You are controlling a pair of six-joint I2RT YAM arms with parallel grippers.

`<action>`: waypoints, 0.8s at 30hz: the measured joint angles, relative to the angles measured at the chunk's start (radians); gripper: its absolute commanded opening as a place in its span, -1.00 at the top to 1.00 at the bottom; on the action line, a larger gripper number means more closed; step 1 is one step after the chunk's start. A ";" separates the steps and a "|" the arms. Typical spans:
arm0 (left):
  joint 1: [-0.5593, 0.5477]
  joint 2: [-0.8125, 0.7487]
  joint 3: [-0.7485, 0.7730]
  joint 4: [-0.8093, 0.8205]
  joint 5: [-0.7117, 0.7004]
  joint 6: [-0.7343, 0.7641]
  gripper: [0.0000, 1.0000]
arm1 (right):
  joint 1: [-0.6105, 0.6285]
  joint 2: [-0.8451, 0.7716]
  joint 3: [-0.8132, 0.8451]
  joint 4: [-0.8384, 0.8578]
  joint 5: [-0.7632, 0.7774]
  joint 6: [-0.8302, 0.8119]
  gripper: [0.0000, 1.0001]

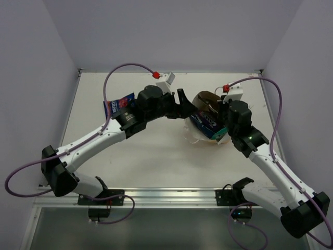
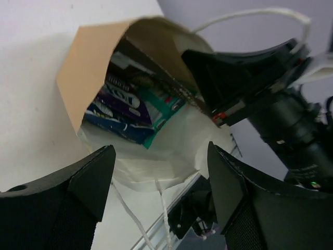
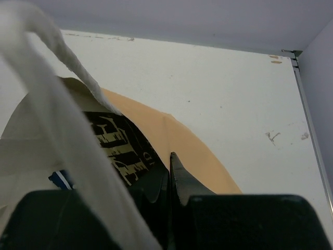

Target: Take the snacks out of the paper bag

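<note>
The tan paper bag (image 1: 203, 98) lies on its side at mid-right of the table, its mouth facing my left gripper (image 1: 186, 107). That gripper is open and empty just outside the mouth (image 2: 161, 182). The left wrist view shows inside the bag (image 2: 78, 78): a purple packet (image 2: 122, 101), a blue one (image 2: 112, 122), a teal one (image 2: 164, 107) and the dark brown chip bag (image 2: 151, 70). My right gripper (image 1: 219, 112) is shut on the bag's upper wall (image 3: 192, 148), jaws (image 3: 169, 174) beside the brown chip bag (image 3: 117, 146). Another blue packet (image 1: 118, 105) lies on the table behind my left arm.
A white string handle (image 3: 57, 99) hangs across the right wrist view; the other handle (image 2: 140, 219) trails on the table below the bag's mouth. Walls enclose the table at the left, back and right. A metal rail (image 1: 166, 195) runs along the near edge.
</note>
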 measured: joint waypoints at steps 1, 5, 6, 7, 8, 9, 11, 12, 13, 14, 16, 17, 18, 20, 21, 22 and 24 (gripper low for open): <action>-0.018 0.029 0.002 -0.010 -0.006 -0.016 -0.47 | 0.008 -0.002 -0.008 0.012 0.008 -0.002 1.00; -0.089 0.129 0.010 -0.061 -0.034 -0.053 -0.42 | 0.038 -0.003 -0.033 0.049 0.039 -0.010 1.00; -0.106 0.150 0.016 -0.072 -0.042 -0.055 -0.42 | 0.045 -0.003 -0.035 0.055 0.051 -0.010 1.00; -0.117 0.164 0.022 -0.080 -0.046 -0.055 -0.41 | 0.053 -0.003 -0.036 0.061 0.070 -0.010 1.00; -0.131 0.180 0.030 -0.089 -0.050 -0.055 -0.42 | 0.060 -0.003 -0.038 0.066 0.085 -0.009 1.00; -0.144 0.194 0.037 -0.091 -0.053 -0.055 -0.41 | 0.070 -0.003 -0.040 0.071 0.101 -0.008 1.00; -0.161 0.212 0.042 -0.091 -0.058 -0.055 -0.41 | 0.088 -0.004 -0.050 0.086 0.129 -0.003 1.00; -0.164 0.219 0.042 -0.093 -0.060 -0.056 -0.41 | 0.099 -0.006 -0.055 0.093 0.145 0.003 1.00; -0.166 0.226 0.042 -0.093 -0.064 -0.057 -0.41 | 0.109 -0.009 -0.059 0.096 0.159 0.008 1.00; -0.166 0.235 0.042 -0.093 -0.069 -0.058 -0.41 | 0.122 -0.012 -0.063 0.101 0.180 0.015 1.00; -0.165 0.256 0.042 -0.093 -0.082 -0.058 -0.42 | 0.154 -0.024 -0.069 0.103 0.224 0.032 1.00; -0.164 0.269 0.043 -0.093 -0.090 -0.060 -0.42 | 0.169 -0.030 -0.071 0.100 0.243 0.044 1.00; -0.160 0.285 0.043 -0.094 -0.099 -0.062 -0.43 | 0.184 -0.037 -0.071 0.093 0.262 0.063 1.00; -0.151 0.317 0.044 -0.095 -0.105 -0.064 -0.43 | 0.202 -0.055 -0.071 0.060 0.293 0.130 1.00; -0.146 0.328 0.044 -0.096 -0.107 -0.064 -0.43 | 0.208 -0.058 -0.071 0.048 0.302 0.150 1.00; -0.135 0.343 0.044 -0.095 -0.108 -0.064 -0.43 | 0.211 -0.063 -0.067 0.029 0.314 0.189 1.00; -0.108 0.364 0.044 -0.094 -0.112 -0.064 -0.43 | 0.218 -0.068 -0.054 -0.021 0.335 0.257 1.00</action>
